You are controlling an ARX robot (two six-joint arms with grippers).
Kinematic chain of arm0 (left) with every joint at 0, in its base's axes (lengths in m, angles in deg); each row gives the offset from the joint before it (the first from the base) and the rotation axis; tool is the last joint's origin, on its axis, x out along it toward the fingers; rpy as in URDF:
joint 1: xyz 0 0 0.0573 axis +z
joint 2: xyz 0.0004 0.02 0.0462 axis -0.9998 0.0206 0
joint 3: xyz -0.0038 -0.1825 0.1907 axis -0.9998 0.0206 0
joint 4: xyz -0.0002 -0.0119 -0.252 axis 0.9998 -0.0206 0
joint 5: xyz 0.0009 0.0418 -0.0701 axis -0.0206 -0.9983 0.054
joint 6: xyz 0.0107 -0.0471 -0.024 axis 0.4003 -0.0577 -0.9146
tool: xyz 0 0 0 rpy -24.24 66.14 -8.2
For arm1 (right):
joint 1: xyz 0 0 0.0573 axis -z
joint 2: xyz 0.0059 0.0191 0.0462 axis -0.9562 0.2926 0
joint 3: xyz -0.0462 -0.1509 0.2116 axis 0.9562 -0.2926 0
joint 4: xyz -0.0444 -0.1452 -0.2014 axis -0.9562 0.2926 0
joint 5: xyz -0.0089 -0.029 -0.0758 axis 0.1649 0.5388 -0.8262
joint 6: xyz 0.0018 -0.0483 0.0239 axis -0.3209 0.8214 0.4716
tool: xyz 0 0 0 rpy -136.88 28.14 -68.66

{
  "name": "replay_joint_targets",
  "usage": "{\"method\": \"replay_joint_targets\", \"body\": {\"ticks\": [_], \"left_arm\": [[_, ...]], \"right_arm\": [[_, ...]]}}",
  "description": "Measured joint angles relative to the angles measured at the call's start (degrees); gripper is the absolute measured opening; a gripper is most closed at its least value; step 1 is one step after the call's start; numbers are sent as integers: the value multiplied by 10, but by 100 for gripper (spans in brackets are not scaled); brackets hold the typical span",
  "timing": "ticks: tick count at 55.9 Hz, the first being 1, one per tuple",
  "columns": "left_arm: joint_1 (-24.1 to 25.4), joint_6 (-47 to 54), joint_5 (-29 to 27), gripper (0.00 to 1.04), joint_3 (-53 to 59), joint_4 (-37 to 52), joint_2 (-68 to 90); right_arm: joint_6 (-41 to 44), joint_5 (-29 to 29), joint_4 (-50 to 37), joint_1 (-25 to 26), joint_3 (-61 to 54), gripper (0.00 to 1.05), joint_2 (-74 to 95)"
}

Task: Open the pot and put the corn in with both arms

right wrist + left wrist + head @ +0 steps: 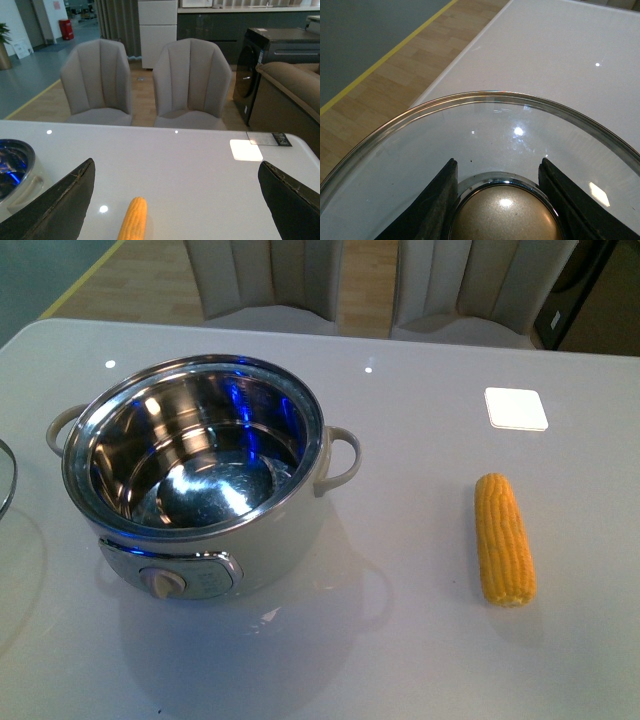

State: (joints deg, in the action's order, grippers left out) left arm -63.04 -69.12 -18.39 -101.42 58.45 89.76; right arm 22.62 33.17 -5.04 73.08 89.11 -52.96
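We find the pot standing on the left half of the table. The lid lies on the table to the pot's left, apart from it. Well to the pot's right lies the corn, pointing front to back. A square pad lies behind the corn. Behind the table stand one chair and, to its right, another chair.

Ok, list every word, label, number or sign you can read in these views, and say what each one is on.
No text here can be read.
Markings on the pot, on its dial panel: too blurred to read.
Dark print on the label beside the white pad: too small to read.
Background pink sign and white board: too small to read.
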Motion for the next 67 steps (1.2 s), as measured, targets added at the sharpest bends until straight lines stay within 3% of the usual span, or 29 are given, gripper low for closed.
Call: {"method": "replay_joint_targets", "body": {"ticks": [34, 67], "left_arm": [[-15, -17, 1, 42, -131, -33, 124], [-25, -37, -13, 44, -143, -21, 146]], "right_arm": [[0, 0, 0, 0, 0, 96, 0], [0, 0, 0, 0, 0, 96, 0]]}}
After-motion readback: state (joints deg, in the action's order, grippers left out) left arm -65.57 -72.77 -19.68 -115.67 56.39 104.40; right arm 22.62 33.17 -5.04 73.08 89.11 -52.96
